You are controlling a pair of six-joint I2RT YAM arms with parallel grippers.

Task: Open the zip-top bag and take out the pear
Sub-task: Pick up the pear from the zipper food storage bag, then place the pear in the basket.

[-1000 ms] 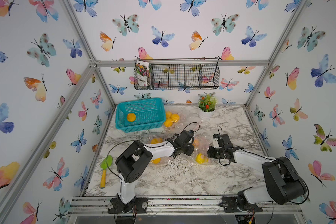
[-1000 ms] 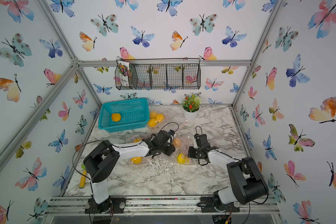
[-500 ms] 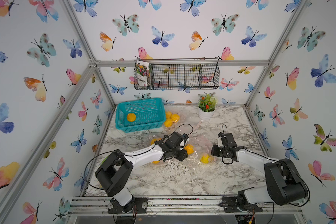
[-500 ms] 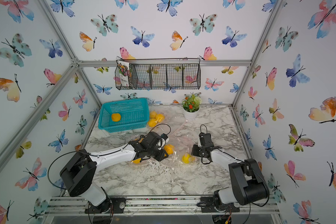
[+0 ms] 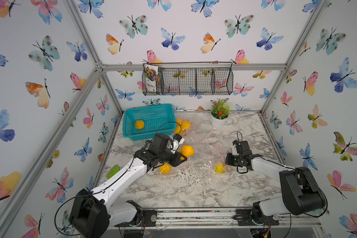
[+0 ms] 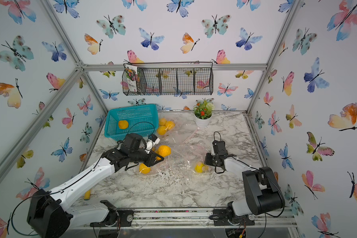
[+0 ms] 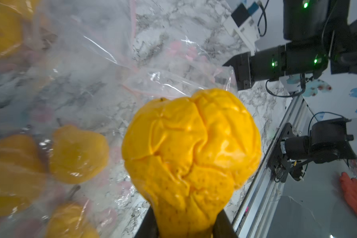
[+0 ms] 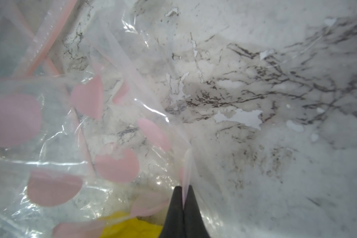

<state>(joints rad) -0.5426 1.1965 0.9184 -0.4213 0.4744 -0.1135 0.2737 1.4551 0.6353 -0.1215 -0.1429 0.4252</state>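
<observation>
We see, in the left wrist view, the left gripper point(image 7: 186, 225) clamped on the narrow neck of the pear point(image 7: 191, 148), which fills the lower middle of the frame, outside the bag point(image 7: 173, 84) behind it. At the bottom centre of the right wrist view, the right gripper point(image 8: 183, 206) is pinched tight on a fold of that clear bag (pink dots are printed on it). In both top views we find the pear just left of centre, over the table point(image 5: 194, 189).

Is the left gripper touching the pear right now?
Touching. In the left wrist view, the pear sits clamped by its narrow end in the left gripper.
</observation>
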